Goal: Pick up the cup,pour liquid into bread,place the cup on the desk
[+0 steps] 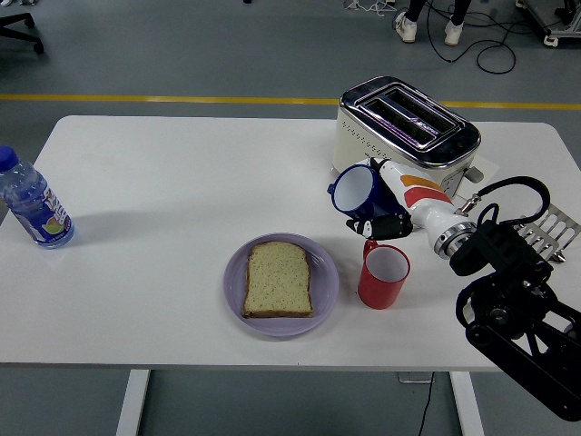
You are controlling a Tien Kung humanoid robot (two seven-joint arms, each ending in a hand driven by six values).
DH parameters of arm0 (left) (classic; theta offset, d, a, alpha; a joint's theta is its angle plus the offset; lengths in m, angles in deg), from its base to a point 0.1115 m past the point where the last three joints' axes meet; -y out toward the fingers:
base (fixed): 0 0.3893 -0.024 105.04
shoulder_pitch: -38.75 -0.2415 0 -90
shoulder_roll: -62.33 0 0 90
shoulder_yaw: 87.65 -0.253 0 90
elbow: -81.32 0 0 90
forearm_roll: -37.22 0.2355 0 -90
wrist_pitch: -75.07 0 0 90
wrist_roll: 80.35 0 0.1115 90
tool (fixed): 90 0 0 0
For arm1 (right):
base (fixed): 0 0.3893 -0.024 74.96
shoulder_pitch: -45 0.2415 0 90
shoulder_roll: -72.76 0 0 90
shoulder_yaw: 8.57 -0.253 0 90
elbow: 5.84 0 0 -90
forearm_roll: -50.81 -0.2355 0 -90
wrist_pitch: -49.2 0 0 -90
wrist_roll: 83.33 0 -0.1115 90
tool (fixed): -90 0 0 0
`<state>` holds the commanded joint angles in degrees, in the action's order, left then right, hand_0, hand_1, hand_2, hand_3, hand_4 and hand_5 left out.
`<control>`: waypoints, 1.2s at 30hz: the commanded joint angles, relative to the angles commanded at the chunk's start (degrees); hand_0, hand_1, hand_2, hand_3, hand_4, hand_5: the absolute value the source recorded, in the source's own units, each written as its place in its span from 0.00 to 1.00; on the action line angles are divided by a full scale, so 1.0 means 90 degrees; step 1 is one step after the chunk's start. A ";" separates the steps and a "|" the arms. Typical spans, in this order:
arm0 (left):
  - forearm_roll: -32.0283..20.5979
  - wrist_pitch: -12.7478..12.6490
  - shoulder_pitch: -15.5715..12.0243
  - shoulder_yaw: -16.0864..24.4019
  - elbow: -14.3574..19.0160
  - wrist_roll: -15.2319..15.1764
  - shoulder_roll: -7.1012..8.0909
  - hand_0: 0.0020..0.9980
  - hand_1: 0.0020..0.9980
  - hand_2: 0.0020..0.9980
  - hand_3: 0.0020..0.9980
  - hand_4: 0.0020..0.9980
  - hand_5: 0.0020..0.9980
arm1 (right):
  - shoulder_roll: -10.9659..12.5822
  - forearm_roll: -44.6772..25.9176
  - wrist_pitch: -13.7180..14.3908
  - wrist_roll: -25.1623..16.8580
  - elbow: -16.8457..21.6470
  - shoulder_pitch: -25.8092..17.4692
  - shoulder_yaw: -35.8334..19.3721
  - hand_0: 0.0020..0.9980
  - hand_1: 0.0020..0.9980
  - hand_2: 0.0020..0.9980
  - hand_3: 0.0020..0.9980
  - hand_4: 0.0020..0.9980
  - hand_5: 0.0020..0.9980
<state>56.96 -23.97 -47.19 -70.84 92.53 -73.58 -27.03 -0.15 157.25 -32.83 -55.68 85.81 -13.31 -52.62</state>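
Note:
My right hand (pixel 379 211) holds a dark blue cup (pixel 355 189) with a white inside, lifted off the table and tipped toward the left. The cup hangs just in front of the toaster, above and right of the plate. A slice of bread (pixel 279 279) lies flat on a lilac plate (pixel 325 291) near the table's front edge. A red cup (pixel 383 275) stands upright right of the plate, just below my hand. No liquid shows leaving the blue cup. My left arm is out of the picture.
A cream and chrome toaster (pixel 402 136) stands at the back right. A water bottle (pixel 33 204) with a blue cap is at the far left edge. A metal rack (pixel 546 229) lies at the right edge. A person's feet show beyond the table.

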 joint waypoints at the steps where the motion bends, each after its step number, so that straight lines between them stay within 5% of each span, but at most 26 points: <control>1: -0.0001 0.0000 -0.0001 -0.0001 0.0000 0.0000 0.0000 0.63 0.64 0.65 0.50 0.24 0.86 | 0.0002 0.0046 -0.0031 0.0020 -0.0007 0.0051 0.0048 0.43 0.46 0.58 0.57 0.64 0.00; 22: -0.0059 0.0000 -0.0018 -0.0024 0.0002 0.0002 -0.0008 0.63 0.64 0.65 0.50 0.24 0.87 | -0.0151 0.1272 -0.0886 0.0476 -0.0359 0.1397 0.1283 0.43 0.46 0.58 0.57 0.63 0.00; 36: -0.0097 0.0000 -0.0079 -0.0078 0.0001 0.0004 -0.0016 0.63 0.64 0.65 0.50 0.24 0.86 | 0.0140 0.1566 -0.1609 0.0905 -0.0180 0.2109 0.2145 0.44 0.47 0.59 0.57 0.62 0.00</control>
<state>56.09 -23.97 -47.91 -71.54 92.54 -73.55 -27.18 1.12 171.35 -47.31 -47.53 84.19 5.67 -33.31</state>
